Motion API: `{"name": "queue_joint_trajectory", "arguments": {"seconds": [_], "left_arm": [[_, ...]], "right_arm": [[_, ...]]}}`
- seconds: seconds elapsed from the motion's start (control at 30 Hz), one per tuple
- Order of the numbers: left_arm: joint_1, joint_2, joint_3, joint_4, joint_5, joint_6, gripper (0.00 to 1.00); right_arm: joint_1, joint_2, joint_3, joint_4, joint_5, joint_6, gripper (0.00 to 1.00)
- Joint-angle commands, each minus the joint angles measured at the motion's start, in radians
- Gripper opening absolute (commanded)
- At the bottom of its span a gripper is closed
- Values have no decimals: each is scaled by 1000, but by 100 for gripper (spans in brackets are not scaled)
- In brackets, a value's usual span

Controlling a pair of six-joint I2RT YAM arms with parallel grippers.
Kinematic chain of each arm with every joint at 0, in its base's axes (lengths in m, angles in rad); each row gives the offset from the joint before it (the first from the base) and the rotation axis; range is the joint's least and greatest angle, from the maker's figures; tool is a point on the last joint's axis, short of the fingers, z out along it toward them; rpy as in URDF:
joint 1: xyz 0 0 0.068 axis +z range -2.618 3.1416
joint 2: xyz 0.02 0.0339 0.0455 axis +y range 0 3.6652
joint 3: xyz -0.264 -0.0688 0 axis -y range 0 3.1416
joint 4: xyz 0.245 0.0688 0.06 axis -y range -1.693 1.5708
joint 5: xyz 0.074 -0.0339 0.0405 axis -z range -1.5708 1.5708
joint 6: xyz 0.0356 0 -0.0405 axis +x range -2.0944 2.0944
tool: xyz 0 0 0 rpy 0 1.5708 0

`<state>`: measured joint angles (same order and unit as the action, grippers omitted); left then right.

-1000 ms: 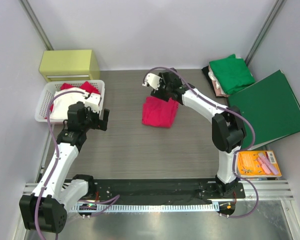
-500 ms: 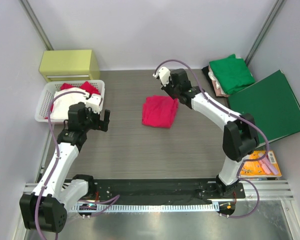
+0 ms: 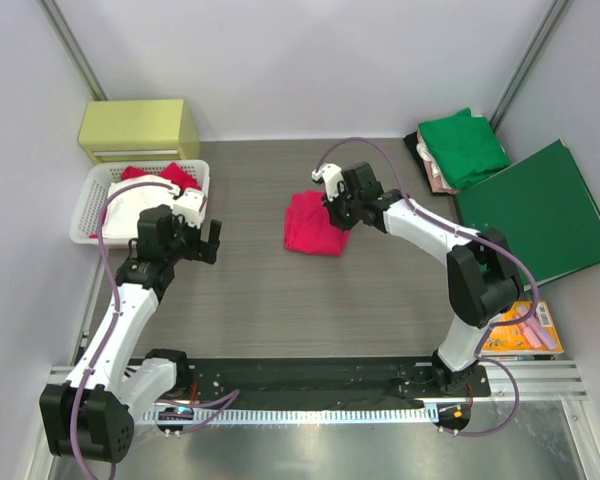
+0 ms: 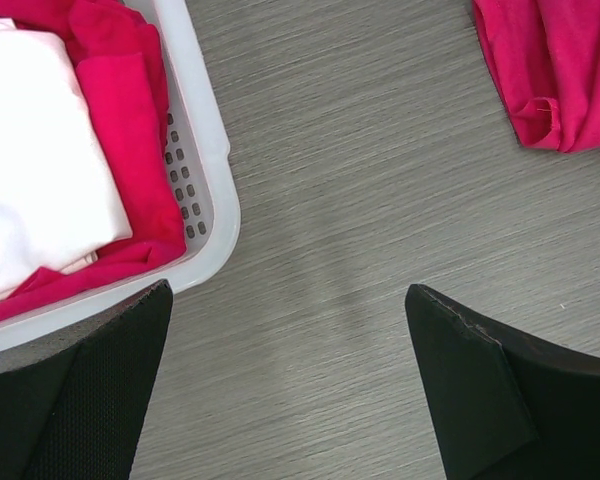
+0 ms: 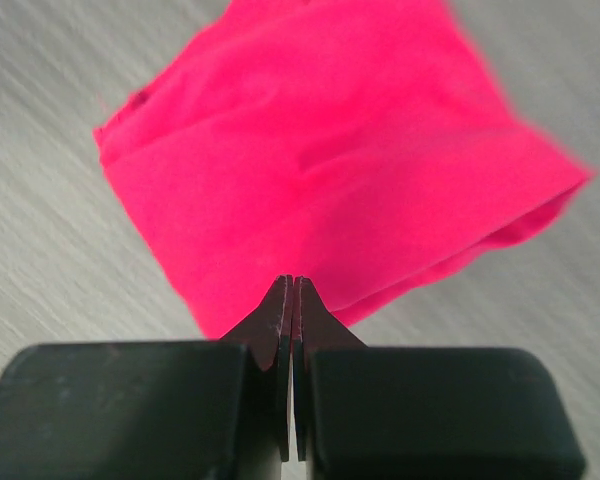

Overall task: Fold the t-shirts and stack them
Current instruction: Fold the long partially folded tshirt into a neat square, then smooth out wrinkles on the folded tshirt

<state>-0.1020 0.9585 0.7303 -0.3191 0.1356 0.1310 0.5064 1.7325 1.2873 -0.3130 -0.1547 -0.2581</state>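
Mid-counter: red shirt (image 3: pixel 315 225) lies folded into a rough square, flat on the grey counter (image 3: pixel 260 290).

- Over the shirt's far right part: right fingers (image 3: pixel 338 208). In the wrist view they (image 5: pixel 293 305) are pressed together, tips over the near edge of the red shirt (image 5: pixel 330 170). No cloth shows between them. Cannot tell whether the tips touch the fabric.
- At the left: left fingers (image 3: pixel 210 240) spread wide, holding nothing, over bare counter just beside the near right corner of the basket (image 3: pixel 83 228). They are well apart from the red shirt, a corner of which shows at the top right of the left wrist view (image 4: pixel 555 70).
- Basket (image 4: pixel 218 205), white plastic with perforated walls, holds a white cloth (image 3: pixel 140 200) on top of a red cloth (image 3: pixel 175 175).
- Far right corner: green shirt (image 3: pixel 465 145), folded, on top of a pale shirt (image 3: pixel 435 178), of which only an edge shows.
- Just beside that stack, on its near right side: dark-green folder (image 3: pixel 540 215), propped at a slant against the right wall.
- Far left corner, behind the basket: yellow-green box (image 3: pixel 138 128).
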Motion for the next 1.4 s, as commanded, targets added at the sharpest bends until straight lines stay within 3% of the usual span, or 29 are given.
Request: {"name": "queue_joint_trajectory", "arguments": {"seconds": [0.0, 0.27, 0.53, 0.7, 1.07, 1.23, 1.37], "left_arm": [[7, -1, 4, 9, 18, -11, 100], [7, 9, 1, 17, 30, -10, 100], [7, 9, -3, 20, 33, -8, 100], [7, 19, 1, 18, 41, -7, 100], [5, 8, 0, 5, 24, 1, 100], [7, -9, 0, -1, 22, 4, 100], [7, 14, 3, 9, 33, 4, 100]], "right_arm": [[-25, 25, -46, 6, -71, 56, 1], [-66, -88, -192, -17, -94, 56, 1], [-80, -206, -188, -60, -100, 8, 1], [-80, -113, -69, -77, -71, -6, 1], [-83, 290, 250, -97, -26, -4, 1], [-120, 283, 143, -100, -40, -20, 1], [-141, 164, 20, -90, -85, -24, 1]]}}
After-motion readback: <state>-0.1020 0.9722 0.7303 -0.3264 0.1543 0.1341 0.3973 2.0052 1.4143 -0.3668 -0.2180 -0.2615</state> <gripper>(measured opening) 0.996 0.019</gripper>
